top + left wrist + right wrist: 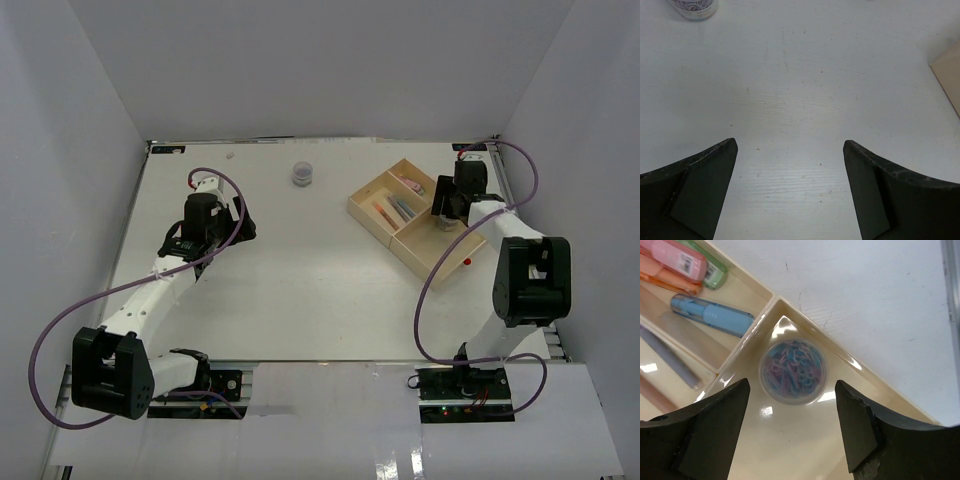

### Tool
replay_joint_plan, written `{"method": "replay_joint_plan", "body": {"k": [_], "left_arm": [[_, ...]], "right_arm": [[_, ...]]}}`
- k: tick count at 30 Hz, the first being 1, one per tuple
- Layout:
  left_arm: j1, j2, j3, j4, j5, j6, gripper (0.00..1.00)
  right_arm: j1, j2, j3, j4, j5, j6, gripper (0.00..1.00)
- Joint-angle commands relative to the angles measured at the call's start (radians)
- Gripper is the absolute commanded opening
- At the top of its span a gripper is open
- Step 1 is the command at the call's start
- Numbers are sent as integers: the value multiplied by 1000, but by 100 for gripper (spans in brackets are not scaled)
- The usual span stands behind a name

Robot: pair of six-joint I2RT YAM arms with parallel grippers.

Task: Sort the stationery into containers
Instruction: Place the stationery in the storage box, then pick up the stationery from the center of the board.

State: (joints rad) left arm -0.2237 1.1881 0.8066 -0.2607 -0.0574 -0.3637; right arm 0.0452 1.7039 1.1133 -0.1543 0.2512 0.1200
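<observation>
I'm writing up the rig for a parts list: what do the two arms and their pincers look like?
Both the left arm and right arm have white links with boxy black joint housings, each trailed by a looping purple cable. The left pincer and right pincer have two matte black, wedge-shaped fingers with scuffed edges.

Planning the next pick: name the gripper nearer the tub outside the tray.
Left: the left gripper sits left of the tub; the right gripper hangs over the tray.

Top edge cuts off round tub, right edge crops tray corner
</observation>
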Motion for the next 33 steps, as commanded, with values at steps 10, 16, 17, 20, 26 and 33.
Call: {"method": "replay_joint_plan", "body": {"k": [10,16,17,20,26,33], "left_arm": [[3,-9,-3,3,-11,5,98],[64,120,100,-50,-45,-35,98],[78,143,121,-55,-44,-41,98],[124,238,216,-67,-62,-58,98],[170,456,445,-104,-140,-54,98],[181,685,666,-166,-200,-44,98]], "right_arm": [[-7,-235,-26,-62,-99,-14,82],[4,-442,-128,-18,-260,12,90],[5,-475,-162,-4,-301,13,94],[8,-593,-219,58,-363,47,95],[12,-774,-354,177,-486,132,90],[16,-878,-432,216,-530,152,90]]}}
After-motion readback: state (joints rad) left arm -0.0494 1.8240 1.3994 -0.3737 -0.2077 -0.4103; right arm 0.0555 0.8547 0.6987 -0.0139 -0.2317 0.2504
